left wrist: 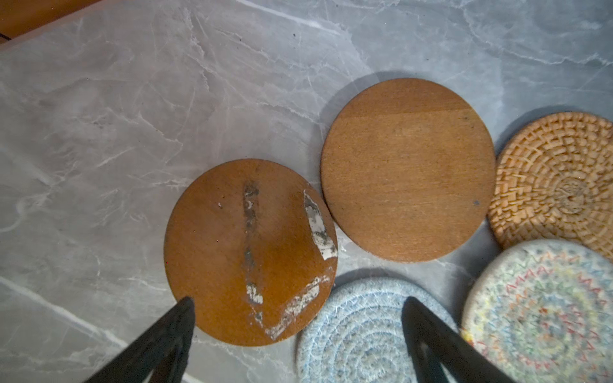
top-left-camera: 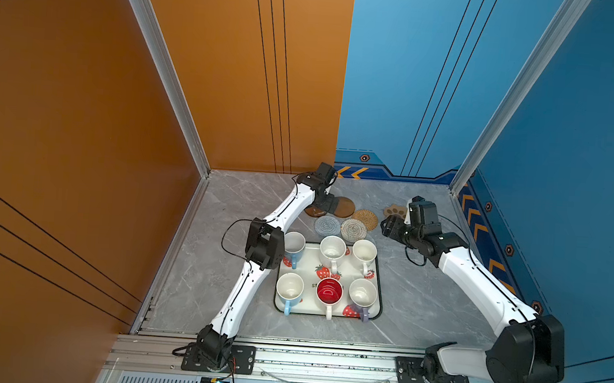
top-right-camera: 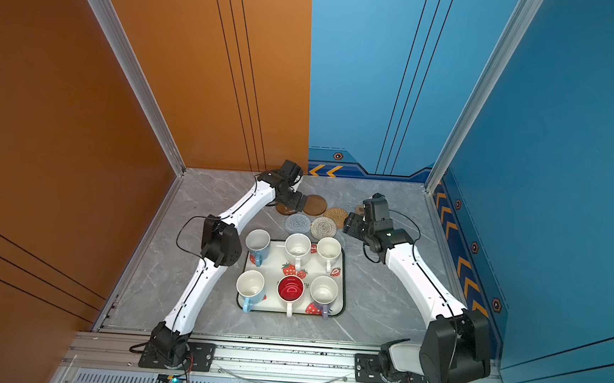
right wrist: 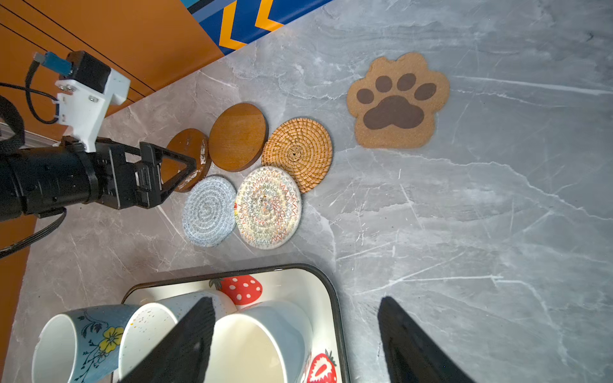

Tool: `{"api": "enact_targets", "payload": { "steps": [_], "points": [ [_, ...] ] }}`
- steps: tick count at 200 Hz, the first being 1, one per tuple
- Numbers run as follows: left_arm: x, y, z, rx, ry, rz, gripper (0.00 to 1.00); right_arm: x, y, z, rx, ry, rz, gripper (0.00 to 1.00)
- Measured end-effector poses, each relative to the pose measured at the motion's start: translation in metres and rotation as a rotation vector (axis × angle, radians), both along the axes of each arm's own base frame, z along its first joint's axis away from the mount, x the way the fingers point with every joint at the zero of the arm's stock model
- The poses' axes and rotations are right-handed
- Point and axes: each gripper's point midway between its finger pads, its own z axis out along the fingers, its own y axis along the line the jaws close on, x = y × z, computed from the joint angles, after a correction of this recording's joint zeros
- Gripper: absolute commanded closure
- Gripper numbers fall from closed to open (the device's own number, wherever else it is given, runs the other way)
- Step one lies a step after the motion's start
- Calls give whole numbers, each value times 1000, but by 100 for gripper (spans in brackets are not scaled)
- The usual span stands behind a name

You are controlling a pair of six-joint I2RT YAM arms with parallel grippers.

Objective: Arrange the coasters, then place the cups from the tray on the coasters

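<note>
Beneath the left gripper (left wrist: 298, 301), jaws spread and empty, five coasters (left wrist: 408, 169) crowd together, seemingly unarranged; beside the parted, empty right gripper (right wrist: 296, 299), all six cups (top-left-camera: 329, 291) sit on the tray (top-left-camera: 309, 264).

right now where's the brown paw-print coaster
In a top view the brown paw-print coaster lies flat toward the back right, apart from and right of the tan woven round coaster.
</note>
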Motion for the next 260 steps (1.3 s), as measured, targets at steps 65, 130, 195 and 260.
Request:
{"api": "enact_targets", "payload": {
  "steps": [65,130,195,260],
  "points": [
    [0,7,-32,33,45,1,1,2,0,0,17,-2,2,24],
    [6,16,-35,46,35,19,1,2,1,0,21,0,5,24],
    [27,22,-36,11,-19,71,1,3,-7,-1,29,6,-9,23],
    [37,30,-36,-17,-37,123,3,1,-11,-2,32,20,-16,23]
  ]
}}
